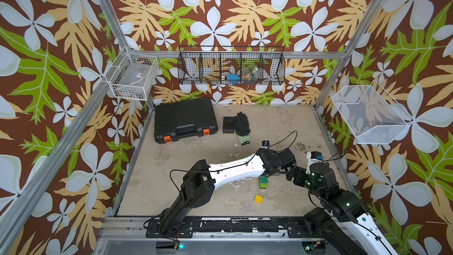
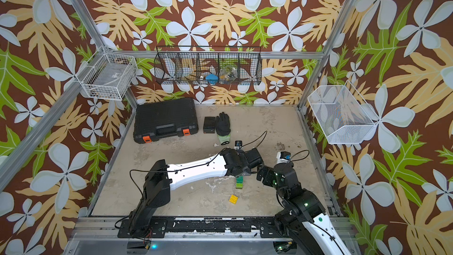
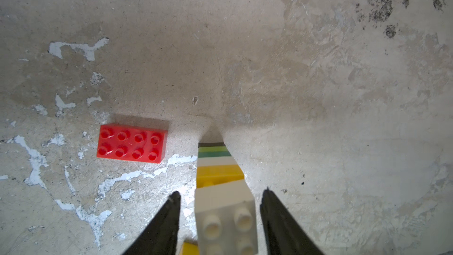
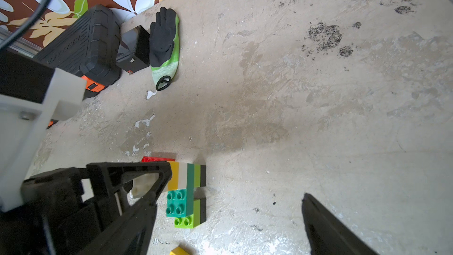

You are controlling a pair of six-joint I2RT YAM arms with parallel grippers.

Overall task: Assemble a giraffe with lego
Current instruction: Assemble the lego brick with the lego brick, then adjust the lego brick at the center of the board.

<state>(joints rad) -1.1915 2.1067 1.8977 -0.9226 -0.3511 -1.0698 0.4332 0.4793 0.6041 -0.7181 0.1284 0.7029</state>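
The giraffe (image 4: 190,192) stands on the floor: black and lime legs, a dark green body, and a white, yellow and white neck. In the left wrist view my left gripper (image 3: 221,192) is open, its fingers on either side of the neck's top white brick (image 3: 225,207) with a gap on each side. My right gripper (image 4: 230,197) is open and holds nothing, just right of the giraffe. A red lego brick (image 3: 132,142) lies beside the giraffe. A loose yellow brick (image 1: 258,199) lies nearer the front edge. In both top views only the giraffe's green bricks (image 1: 264,182) (image 2: 240,182) show under the left wrist.
A black tool case (image 1: 185,118), a small black box (image 1: 229,125) and a black and green glove (image 1: 242,125) lie at the back of the floor. Wire baskets (image 1: 231,66) hang on the walls. Metal frame rails edge the floor.
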